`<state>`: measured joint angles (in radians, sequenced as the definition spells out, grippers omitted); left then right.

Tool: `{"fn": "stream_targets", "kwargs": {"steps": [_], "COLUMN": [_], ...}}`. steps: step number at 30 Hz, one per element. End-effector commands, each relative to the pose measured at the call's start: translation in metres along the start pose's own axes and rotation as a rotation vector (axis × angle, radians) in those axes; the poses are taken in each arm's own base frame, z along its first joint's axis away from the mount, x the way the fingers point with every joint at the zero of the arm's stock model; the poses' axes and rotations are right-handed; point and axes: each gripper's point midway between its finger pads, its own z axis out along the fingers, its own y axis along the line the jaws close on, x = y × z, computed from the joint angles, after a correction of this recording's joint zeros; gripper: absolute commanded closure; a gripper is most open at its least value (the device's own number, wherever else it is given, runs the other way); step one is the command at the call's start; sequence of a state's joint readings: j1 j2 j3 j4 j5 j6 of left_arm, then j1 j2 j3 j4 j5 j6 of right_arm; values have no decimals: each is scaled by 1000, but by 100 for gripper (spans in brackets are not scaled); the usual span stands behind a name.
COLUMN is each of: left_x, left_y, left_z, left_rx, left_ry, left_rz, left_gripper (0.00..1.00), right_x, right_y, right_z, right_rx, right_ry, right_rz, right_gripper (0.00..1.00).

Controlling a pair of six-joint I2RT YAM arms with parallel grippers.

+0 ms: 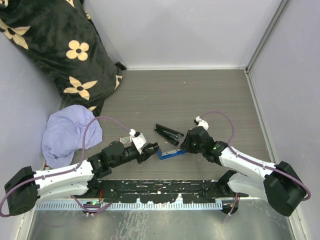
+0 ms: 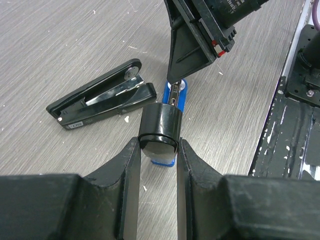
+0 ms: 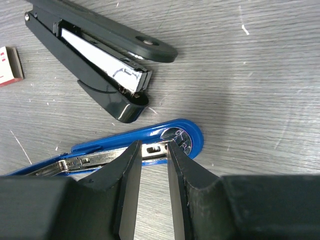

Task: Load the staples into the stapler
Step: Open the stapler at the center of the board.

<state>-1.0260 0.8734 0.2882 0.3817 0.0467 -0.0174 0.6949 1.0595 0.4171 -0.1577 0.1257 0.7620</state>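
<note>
The blue stapler (image 1: pixel 171 153) lies opened between both arms, its metal magazine rail (image 3: pixel 95 159) bare. My left gripper (image 2: pixel 158 142) is shut on the stapler's black top arm (image 2: pixel 160 125), which is lifted off the blue base (image 2: pixel 183 97). My right gripper (image 3: pixel 152 147) is narrowly open, its tips set down on the rail near the round blue end (image 3: pixel 187 135), nothing pinched between them. A black stapler (image 3: pixel 100 65) lies open just beyond. The staples (image 3: pixel 10 64), a small white box with a red label, lie at the left edge of the right wrist view.
A black cushion with cream flowers (image 1: pixel 60 45) and a lavender cloth (image 1: pixel 67 132) fill the back left. White walls close the back and right. A black mounting rail (image 1: pixel 160 192) runs along the near edge. The black stapler (image 1: pixel 168 134) sits close behind the blue one.
</note>
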Motion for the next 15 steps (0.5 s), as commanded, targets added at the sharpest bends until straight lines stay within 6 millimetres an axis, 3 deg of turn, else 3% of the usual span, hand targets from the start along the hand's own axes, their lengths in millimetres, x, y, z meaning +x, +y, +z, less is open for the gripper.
{"fn": "stream_targets", "kwargs": {"steps": [1,9,12,15], "left_x": [18,-14,-13,5], "left_y": [14,3,6,9], "left_z": [10,57,62,57], "left_rx": [-56,28,16,-2], "left_ry": [64,-15,-26,13], "left_rz": [13,49,52,44], "left_gripper": [100,100,100,100], "right_x": [19,2,3,4], "right_y": [-53,-58,-61,-61], "right_z": [-6,-16,-15,-14], "right_rx": [191,207,215,218], "right_ry": [64,26,32,41], "right_rz": [-40,-15,-5,-10], "right_gripper": [67,66,66,66]}}
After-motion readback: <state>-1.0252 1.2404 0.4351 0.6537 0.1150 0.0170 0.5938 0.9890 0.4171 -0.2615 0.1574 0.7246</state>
